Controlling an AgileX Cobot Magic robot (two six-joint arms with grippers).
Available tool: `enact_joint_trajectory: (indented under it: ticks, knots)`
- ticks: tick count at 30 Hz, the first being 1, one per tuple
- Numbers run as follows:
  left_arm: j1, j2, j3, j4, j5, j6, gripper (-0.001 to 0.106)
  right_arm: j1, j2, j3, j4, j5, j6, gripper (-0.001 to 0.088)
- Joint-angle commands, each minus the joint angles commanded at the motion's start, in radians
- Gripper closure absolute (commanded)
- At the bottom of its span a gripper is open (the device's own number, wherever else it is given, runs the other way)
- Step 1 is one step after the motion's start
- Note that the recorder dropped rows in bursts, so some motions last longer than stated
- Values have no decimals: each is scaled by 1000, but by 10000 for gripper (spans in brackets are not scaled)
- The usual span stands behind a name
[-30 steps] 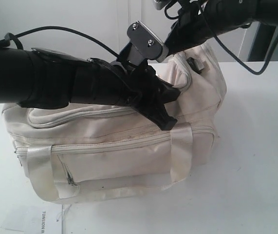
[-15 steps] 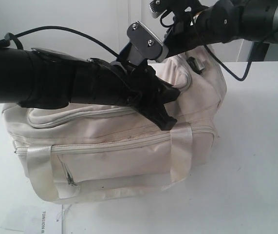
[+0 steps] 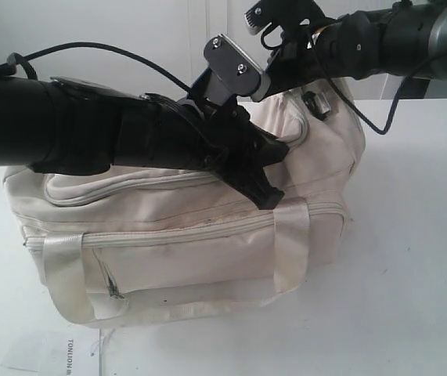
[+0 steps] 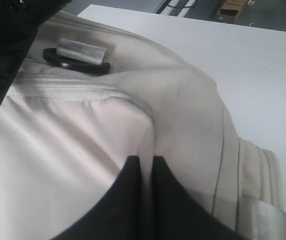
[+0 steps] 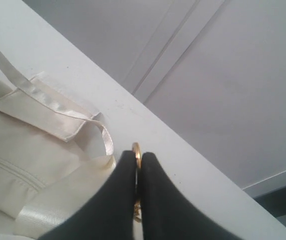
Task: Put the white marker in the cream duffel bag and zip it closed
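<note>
Soft, slumping cream duffel bag (image 3: 207, 235), best pulled by stiff gold charm (image 5: 136, 148) at its zip (image 4: 82, 90), pinched between closed right fingers (image 5: 117, 200); left fingers (image 4: 127, 200) pressed together against its top.

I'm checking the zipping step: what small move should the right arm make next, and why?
Probably draw the gold charm a short way along the zip: the right pincer is shut on it, and the left pincer presses on the cream duffel bag beside that zip, bracing it.
</note>
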Motion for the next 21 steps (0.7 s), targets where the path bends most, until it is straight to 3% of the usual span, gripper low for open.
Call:
enact_joint_trajectory:
  ticks: [3,6,8,13,16,21]
  knots:
    - [0,0,0,0,-4,0,926,0,0,0,0,3,0,612]
    - [0,0,0,0,-12,0,712,0,-5,0,0,25,2,407]
    - [0,0,0,0,-38,-5,583,0,-20,0,0,46,2,345]
    - [0,0,0,-2,-118,-42,405,-3,-74,0,0,150,29,336]
    - [0,0,0,-2,-127,-44,380,-8,-105,0,0,251,120,336]
    - [0,-3,-3,-2,-125,-46,381,-10,-155,0,0,458,132,343]
